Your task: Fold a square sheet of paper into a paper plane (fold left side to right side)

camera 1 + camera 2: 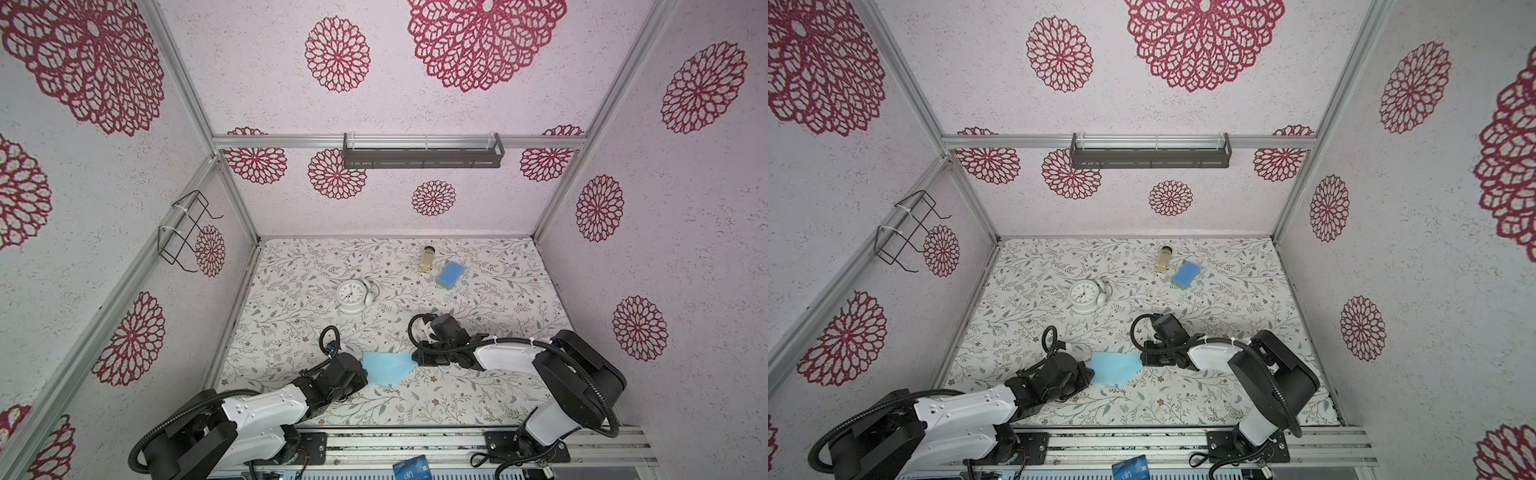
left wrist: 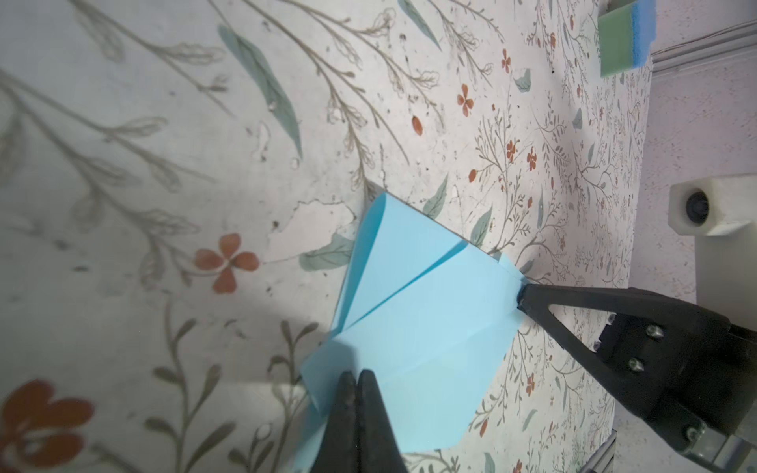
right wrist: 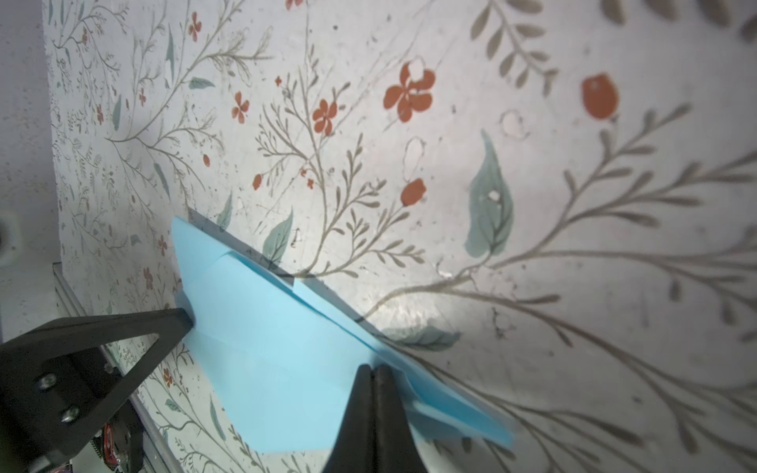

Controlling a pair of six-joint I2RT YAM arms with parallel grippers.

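near: card (image 1: 410, 467) by front rail, unused | mid: we see left gripper (image 2: 357, 381) and right gripper (image 3: 375, 376) both clenched on opposite ends of paper (image 1: 386, 368), half-folded, seemingly just off table (image 1: 457, 395) front-centre, likely to keep creases taut | far: clock (image 1: 351, 294), sponge (image 1: 449, 273) clear of work
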